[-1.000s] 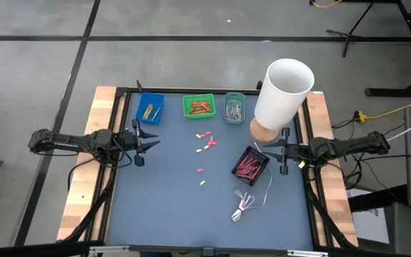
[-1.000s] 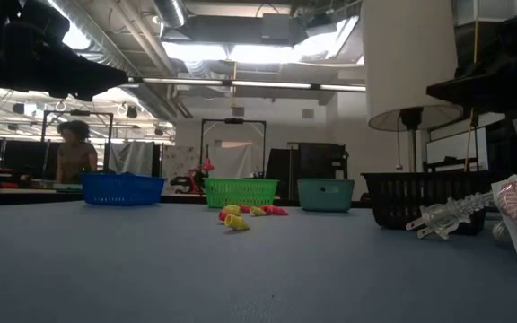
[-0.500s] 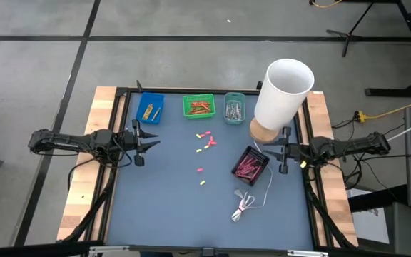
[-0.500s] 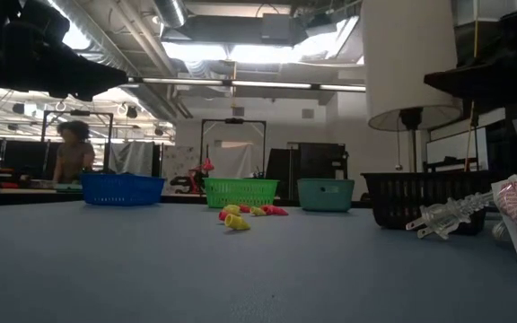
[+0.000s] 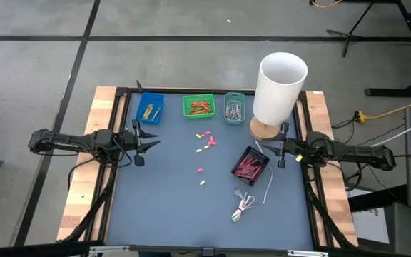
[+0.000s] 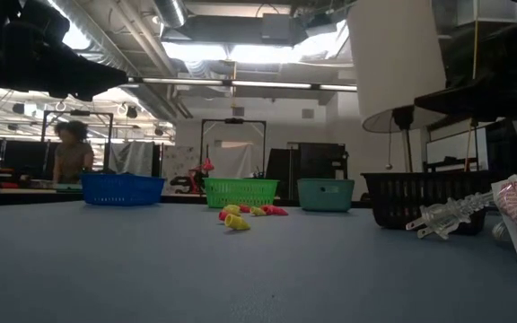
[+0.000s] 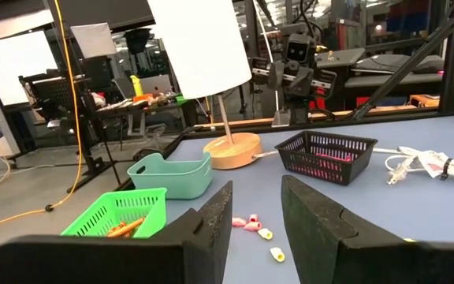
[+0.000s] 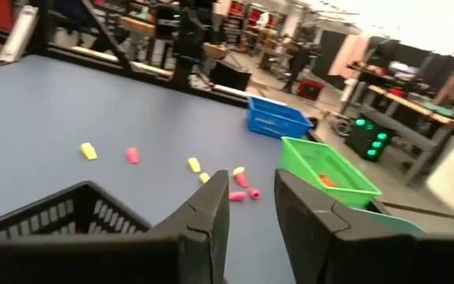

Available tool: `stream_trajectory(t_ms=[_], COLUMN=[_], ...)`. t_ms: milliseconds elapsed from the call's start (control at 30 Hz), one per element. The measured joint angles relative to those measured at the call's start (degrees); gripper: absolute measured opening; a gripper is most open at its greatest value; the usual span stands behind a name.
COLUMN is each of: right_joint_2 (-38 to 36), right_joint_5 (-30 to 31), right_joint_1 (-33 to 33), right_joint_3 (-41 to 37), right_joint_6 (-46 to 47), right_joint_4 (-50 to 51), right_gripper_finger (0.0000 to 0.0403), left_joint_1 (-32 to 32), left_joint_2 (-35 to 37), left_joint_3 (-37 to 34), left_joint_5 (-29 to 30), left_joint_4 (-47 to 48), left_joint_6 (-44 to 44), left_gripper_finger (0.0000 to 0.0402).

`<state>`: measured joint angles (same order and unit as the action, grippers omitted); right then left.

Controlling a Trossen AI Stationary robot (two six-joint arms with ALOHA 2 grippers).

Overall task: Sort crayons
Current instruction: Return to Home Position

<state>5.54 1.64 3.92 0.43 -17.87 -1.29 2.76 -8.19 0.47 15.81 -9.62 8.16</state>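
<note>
A few loose eraser caps lie on the table between the black bin and the left gripper, and two more, one pink and one yellow, lie a bit nearer the front edge of the table on that same side. A bunch of red crayons is inside the black bin. The right gripper is just beside the black bin, on the side away from the loose caps, and its fingers are a little apart with nothing in them. The left gripper is far from the black bin, across the table, with its fingers apart and holding nothing too. The eraser caps look tiny and very light, soft and rubbery, so I think they could roll, slip or squash. It would be best to pinch one across its middle, gently, with the fingers coming down on both sides
</note>
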Motion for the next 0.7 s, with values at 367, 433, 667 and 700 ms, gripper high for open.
stream_trajectory(t_ms=[367,433,667,700], right_joint_2=[0.02,0.02,0.02,0.02], right_joint_5=[-2.2,-3.09,-13.69,-15.18], right_joint_1=[0.24,0.22,0.22,0.22], right_joint_3=[0.0,0.0,0.0,0.0], right_joint_6=[0.14,1.05,4.19,4.67], right_joint_4=[0.4,0.34,-1.5,-1.7], right_gripper_finger=[0.0103,0.0103,0.0103,0.0103], left_joint_1=[-0.02,-0.01,-0.02,-0.01], left_joint_2=[0.0,0.02,0.0,0.0], left_joint_3=[0.0,0.0,0.0,0.0], left_joint_5=[0.0,0.0,0.0,0.0], left_joint_4=[-0.01,-0.01,-0.01,-0.01], left_joint_6=[0.0,0.0,0.0,0.0], left_gripper_finger=[0.0096,0.0096,0.0096,0.0096])
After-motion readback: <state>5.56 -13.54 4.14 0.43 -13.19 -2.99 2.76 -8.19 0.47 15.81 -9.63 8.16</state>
